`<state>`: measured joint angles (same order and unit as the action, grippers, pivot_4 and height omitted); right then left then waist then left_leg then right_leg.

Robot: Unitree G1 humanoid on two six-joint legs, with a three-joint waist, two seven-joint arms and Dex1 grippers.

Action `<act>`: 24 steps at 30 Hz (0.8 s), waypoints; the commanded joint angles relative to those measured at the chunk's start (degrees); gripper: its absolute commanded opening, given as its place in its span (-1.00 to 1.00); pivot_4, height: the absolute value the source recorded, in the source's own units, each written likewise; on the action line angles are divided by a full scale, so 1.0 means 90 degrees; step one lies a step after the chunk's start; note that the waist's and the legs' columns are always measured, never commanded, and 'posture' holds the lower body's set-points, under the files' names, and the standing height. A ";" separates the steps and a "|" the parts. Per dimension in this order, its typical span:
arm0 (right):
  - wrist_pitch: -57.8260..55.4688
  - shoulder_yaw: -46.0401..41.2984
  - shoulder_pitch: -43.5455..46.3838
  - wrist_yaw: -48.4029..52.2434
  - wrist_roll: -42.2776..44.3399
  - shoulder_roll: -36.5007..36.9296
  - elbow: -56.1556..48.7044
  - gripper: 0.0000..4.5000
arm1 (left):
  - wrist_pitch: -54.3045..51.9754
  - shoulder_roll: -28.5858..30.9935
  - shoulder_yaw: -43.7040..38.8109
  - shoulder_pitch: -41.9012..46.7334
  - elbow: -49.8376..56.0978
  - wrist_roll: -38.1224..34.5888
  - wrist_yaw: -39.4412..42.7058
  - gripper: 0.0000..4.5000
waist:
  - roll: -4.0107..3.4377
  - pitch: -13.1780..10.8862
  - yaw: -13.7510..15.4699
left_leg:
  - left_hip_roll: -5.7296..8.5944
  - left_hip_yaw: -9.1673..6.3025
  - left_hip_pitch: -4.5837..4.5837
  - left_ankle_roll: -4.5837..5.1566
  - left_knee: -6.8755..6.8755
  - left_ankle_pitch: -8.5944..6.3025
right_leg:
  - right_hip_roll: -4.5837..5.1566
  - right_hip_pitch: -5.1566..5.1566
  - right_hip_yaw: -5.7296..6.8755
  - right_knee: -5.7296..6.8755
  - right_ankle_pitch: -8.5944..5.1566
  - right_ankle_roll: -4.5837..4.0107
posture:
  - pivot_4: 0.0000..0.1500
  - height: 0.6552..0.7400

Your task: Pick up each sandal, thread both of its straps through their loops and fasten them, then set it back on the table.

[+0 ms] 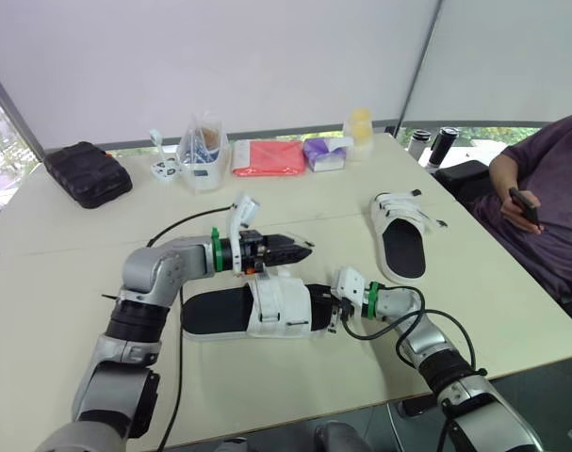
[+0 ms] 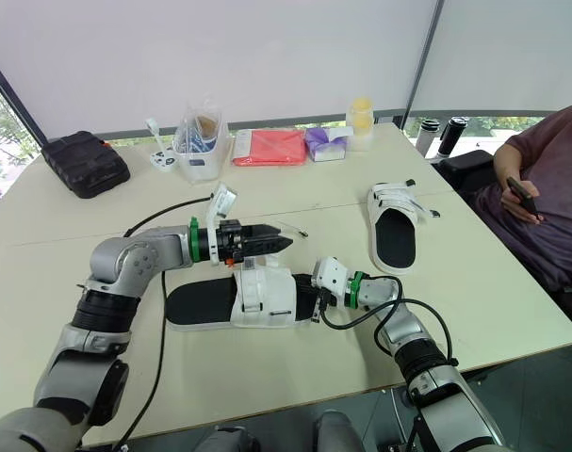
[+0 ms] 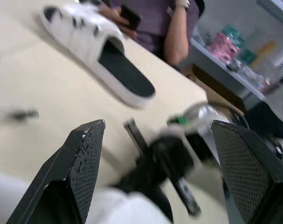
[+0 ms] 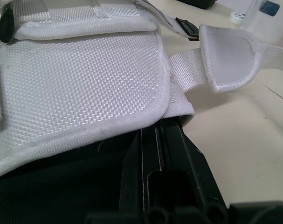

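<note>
No words or numbers are legible (any print on the red packet (image 1: 268, 157) too small).

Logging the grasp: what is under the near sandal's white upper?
Under the white upper of the near sandal: the black footbed and the right gripper, entering at the toe end. The upper covers the gripper's tip, so its depth is hidden.

Right gripper (image 1: 333, 315) partly hidden under white upper of near sandal (image 1: 276, 306); person (image 1: 540, 217) at table cropped by frame edge.

White woven sandal upper (image 4: 80, 79) close up; padded strap tab (image 4: 230, 60) beside it, black buckle (image 4: 187, 27) behind, beige table (image 4: 244, 135) beneath.
</note>
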<state>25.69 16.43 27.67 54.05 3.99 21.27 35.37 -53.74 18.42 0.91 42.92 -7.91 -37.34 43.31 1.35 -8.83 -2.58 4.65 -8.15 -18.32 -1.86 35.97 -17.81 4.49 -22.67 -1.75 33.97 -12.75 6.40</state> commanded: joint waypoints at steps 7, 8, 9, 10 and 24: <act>-0.0501 0.0387 -0.0411 -0.0068 -0.0713 0.0066 0.0998 -1.00 | 0.3957 0.0602 0.1655 0.1607 -0.2837 0.3446 -0.0140 0.67 | -0.0005 0.0003 0.0004 | -0.0004 0.0004 0.0004 -0.0009 0.0002 0.0004 | -0.0005 -0.0006 0.0023 0.0000 0.0002 0.0002 | 1.00 1.00; -0.0507 0.0388 -0.0384 -0.0072 -0.0717 0.0053 0.1018 -1.00 | 0.4268 0.0574 0.1779 0.1746 -0.3179 0.3641 0.0012 0.67 | -0.0003 0.0002 0.0005 | -0.0004 0.0005 0.0003 -0.0009 0.0002 0.0004 | -0.0005 -0.0006 0.0024 0.0000 0.0002 0.0002 | 1.00 1.00; -0.0516 0.0387 -0.0364 -0.0074 -0.0716 0.0042 0.1029 -1.00 | 0.4497 0.0519 0.1861 0.1871 -0.3454 0.3762 0.0196 0.67 | 0.0000 0.0000 0.0006 | -0.0004 0.0005 0.0002 -0.0009 0.0003 0.0004 | -0.0004 -0.0007 0.0024 0.0000 0.0002 0.0003 | 1.00 1.00; -0.0520 0.0386 -0.0352 -0.0079 -0.0716 0.0035 0.1035 -1.00 | 0.4641 0.0456 0.1893 0.1963 -0.3652 0.3817 0.0398 0.67 | 0.0001 0.0000 0.0002 | -0.0004 0.0003 0.0001 -0.0008 0.0004 0.0004 | -0.0004 -0.0011 0.0027 0.0000 0.0002 0.0003 | 1.00 1.00; -0.0519 0.0369 -0.0389 -0.0170 -0.0723 0.0000 0.1061 -1.00 | 0.5859 -0.0375 0.2854 0.2822 -0.5977 0.5737 0.0120 0.67 | 0.0014 -0.0015 0.0001 | -0.0015 0.0003 -0.0005 0.0010 0.0005 0.0013 | -0.0003 -0.0022 0.0035 0.0002 0.0013 0.0023 | 1.00 1.00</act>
<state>25.91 16.42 27.84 53.61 3.93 21.02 35.43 -3.19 15.58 25.94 65.50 -59.61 11.49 47.24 1.48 -8.96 -2.57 4.51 -8.13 -18.37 -1.76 36.01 -17.69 4.46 -22.88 -1.43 33.98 -12.63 6.63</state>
